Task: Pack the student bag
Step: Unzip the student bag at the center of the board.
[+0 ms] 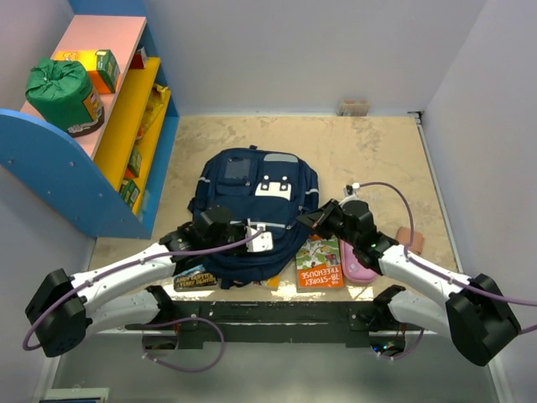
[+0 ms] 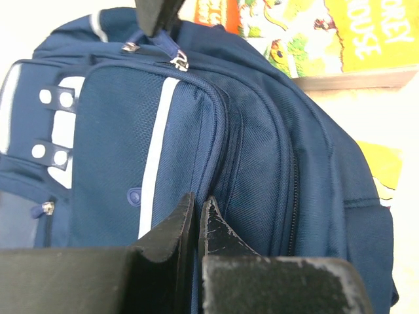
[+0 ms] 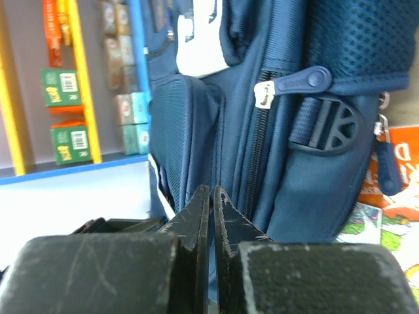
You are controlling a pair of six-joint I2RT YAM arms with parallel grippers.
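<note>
The student bag (image 1: 252, 201), navy blue with a grey stripe and white patches, lies flat in the middle of the table. My left gripper (image 1: 220, 225) is at its near left side. In the left wrist view the left gripper (image 2: 198, 199) has its jaws almost closed, with a thin fold of the bag's fabric (image 2: 249, 131) between them. My right gripper (image 1: 312, 220) is at the bag's near right side. In the right wrist view the right gripper (image 3: 211, 190) has its jaws pressed together on blue fabric of the bag (image 3: 288, 176). A zip pull (image 3: 263, 95) hangs above.
A yellow-green Treehouse book (image 1: 319, 262) and a pink pencil case (image 1: 359, 267) lie right of the bag. Another book (image 1: 195, 279) lies under my left arm. A blue shelf unit (image 1: 84, 168) with boxes and a green sack (image 1: 60, 91) stands at the left.
</note>
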